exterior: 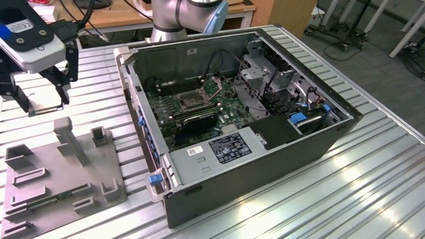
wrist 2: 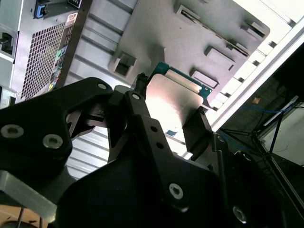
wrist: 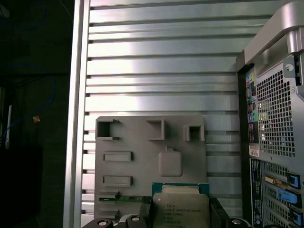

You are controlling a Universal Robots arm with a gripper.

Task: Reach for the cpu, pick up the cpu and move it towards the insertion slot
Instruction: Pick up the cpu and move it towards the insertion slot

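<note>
In the exterior view my gripper (exterior: 45, 106) hangs at the far left, above the far end of the grey tray (exterior: 99, 159), shut on the cpu (exterior: 44, 104), a small pale square held flat between the two black fingers. Both wrist views show the cpu (wrist: 180, 209) (wrist 2: 173, 97) clamped by its edges, its silvery face with a green rim lifted off the tray (wrist: 142, 156). The insertion slot (exterior: 188, 101), a dark square socket with a metal frame, lies on the green board inside the open computer case, well to the exterior view's right of my gripper.
The open black computer case (exterior: 265, 149) takes up the middle of the ribbed metal table (exterior: 345, 189); its left wall stands between my gripper and the socket. A green memory stick (exterior: 61, 195) lies in the tray. The arm's base (exterior: 172, 20) stands behind the case.
</note>
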